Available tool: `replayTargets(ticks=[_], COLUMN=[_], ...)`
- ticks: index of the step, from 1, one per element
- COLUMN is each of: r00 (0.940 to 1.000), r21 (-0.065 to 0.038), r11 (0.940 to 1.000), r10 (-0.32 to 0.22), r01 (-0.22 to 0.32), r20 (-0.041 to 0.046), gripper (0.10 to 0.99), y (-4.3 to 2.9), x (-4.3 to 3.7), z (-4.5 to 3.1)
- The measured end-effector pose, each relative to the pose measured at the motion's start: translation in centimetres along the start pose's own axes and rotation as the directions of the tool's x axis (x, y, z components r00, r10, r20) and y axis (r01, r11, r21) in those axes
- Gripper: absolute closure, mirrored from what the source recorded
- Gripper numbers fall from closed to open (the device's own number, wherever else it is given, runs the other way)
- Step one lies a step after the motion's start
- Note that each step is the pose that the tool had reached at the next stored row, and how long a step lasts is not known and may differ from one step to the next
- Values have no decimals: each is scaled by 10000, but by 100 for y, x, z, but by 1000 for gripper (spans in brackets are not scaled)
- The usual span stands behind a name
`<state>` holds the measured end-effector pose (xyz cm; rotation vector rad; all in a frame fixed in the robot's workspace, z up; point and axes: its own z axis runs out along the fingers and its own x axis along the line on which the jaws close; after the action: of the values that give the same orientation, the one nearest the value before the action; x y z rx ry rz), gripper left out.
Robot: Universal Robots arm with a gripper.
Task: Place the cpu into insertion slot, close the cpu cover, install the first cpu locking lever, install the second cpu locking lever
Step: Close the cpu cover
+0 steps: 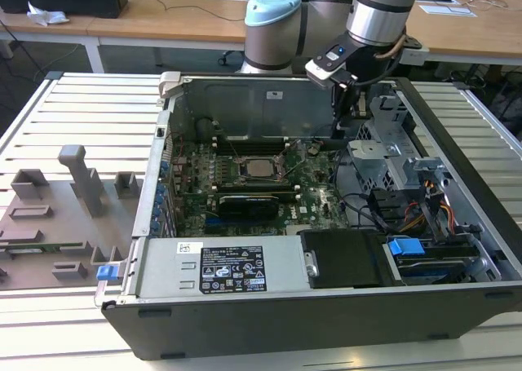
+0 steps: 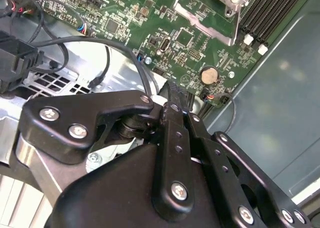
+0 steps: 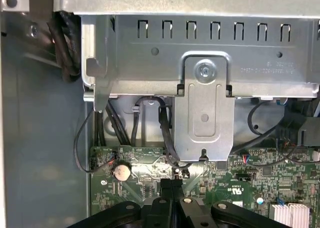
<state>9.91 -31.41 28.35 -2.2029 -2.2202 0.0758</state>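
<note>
The gripper [image 3: 171, 187] hangs over the motherboard's [image 1: 320, 195] far corner, at the exterior view's right, fingers pressed together and holding nothing. The cpu [image 1: 263, 167] lies in the insertion slot [image 1: 242, 172] mid-board, well apart.

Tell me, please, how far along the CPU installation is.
Done: the cpu looks seated in the insertion slot. In hand: nothing; the gripper is shut and empty, near the coin cell. Left: the cpu cover seems raised off the slot, so closing and locking appear outstanding.
</note>
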Motion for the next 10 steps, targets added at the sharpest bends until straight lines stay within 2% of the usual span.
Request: replayTargets(ticks=[10], r00=[10000], r21=[0], r11=[10000], r10=[-1], r01=[1], r20=[0], gripper=[980], y=[-10], x=[2], z=[66])
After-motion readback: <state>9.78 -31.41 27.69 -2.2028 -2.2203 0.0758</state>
